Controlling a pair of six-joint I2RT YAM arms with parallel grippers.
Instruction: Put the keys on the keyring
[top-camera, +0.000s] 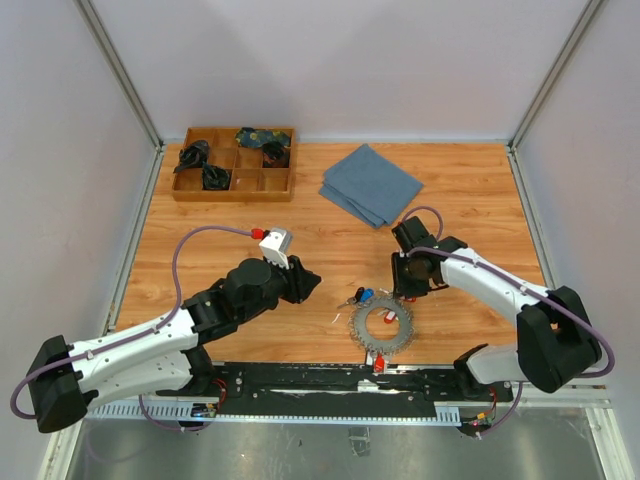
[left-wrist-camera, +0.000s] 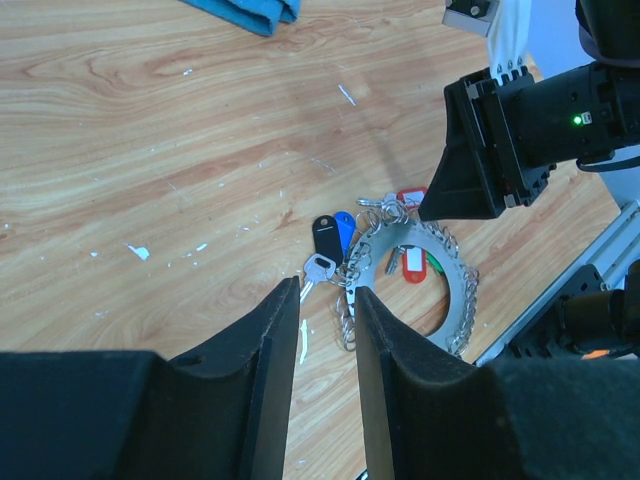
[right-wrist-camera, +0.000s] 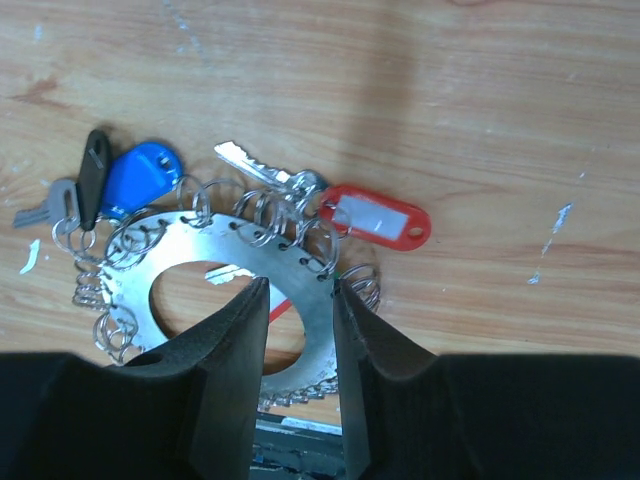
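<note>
the keyring lies flat on the table near its front edge. the right gripper straddles its band, jaws narrow, probably to steady it; whether it pinches i cannot tell. the left gripper hovers slightly parted and empty to the left of the black-tagged key, seemingly lining up a pick.

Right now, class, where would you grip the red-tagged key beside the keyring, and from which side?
Probably its red tag, from straight above, pinching across the narrow width. The tag lies flat, pointing away from the keyring, with bare table along both long edges; the key's head end is crowded by split rings.
</note>
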